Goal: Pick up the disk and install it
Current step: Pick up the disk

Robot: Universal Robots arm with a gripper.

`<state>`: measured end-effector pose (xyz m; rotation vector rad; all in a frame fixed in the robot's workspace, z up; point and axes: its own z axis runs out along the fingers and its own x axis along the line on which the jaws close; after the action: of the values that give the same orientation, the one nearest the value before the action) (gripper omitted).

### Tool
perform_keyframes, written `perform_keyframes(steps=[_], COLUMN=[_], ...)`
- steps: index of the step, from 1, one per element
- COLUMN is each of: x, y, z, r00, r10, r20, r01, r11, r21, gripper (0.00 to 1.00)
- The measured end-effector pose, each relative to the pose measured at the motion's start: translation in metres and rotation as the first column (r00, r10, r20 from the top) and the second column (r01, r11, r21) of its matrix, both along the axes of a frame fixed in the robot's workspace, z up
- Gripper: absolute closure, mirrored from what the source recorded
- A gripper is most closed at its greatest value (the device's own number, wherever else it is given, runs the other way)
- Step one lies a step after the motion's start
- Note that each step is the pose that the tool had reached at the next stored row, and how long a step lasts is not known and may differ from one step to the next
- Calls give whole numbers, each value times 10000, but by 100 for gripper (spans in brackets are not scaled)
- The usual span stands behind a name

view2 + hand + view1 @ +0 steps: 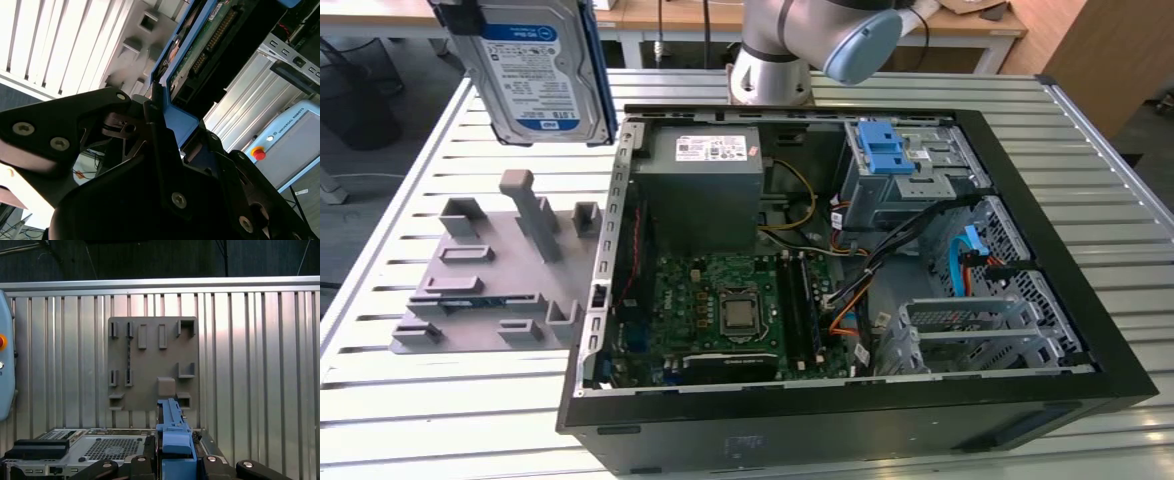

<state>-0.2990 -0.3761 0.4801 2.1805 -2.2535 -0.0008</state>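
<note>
Pincer (pixel 175 122) clamped on the blue bracket of the disk (pixel 534 70), held high above the grey holder (pixel 480 290) on the desk (pixel 400 400). Pickup looks done. Fitting it into the open computer case (pixel 854 425), off to the pincer's side, is not yet done.

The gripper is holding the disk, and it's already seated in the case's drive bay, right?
Not seated. The gripper holds the disk in the air, outside the case, above the grey fixture; the exterior view shows it.
</note>
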Motion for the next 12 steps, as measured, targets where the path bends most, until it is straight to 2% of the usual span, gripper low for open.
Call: perform_keyframes(steps=[12], x=[23], y=[-16], z=[0], r00=[10000], r10=[-1], r20=[0], r01=[1], r11=[10000], r21=[0], gripper=[64])
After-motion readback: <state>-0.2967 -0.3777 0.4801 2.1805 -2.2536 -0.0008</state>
